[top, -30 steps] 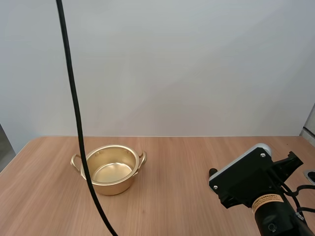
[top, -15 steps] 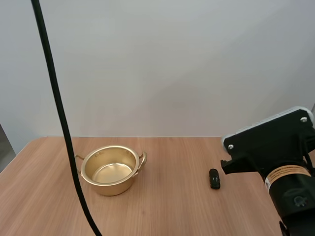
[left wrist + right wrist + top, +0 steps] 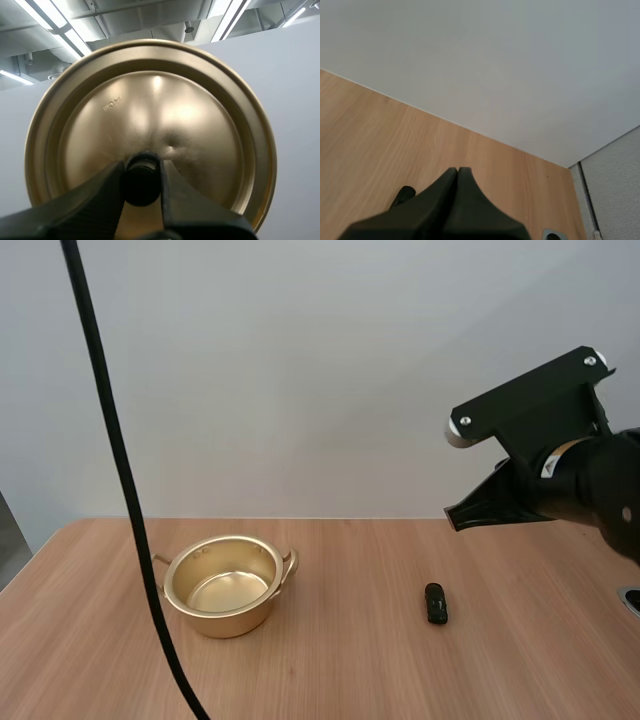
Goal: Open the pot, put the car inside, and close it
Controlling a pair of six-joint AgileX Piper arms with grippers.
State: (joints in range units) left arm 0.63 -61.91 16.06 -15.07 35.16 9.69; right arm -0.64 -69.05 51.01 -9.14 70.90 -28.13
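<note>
Lid [image 3: 150,110] sits clamped by its knob [image 3: 142,181] in the left gripper [image 3: 142,172], leaving the pot [image 3: 225,618] open for the car [image 3: 436,602]; right gripper [image 3: 457,171] hovers nearby, fingers together.

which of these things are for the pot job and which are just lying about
For the job: round gold metal pot, open; gold metal lid, held in the left gripper; small black toy car; right gripper, shut, empty.
Just there: light wooden table; small grey ring at its right edge.
</note>
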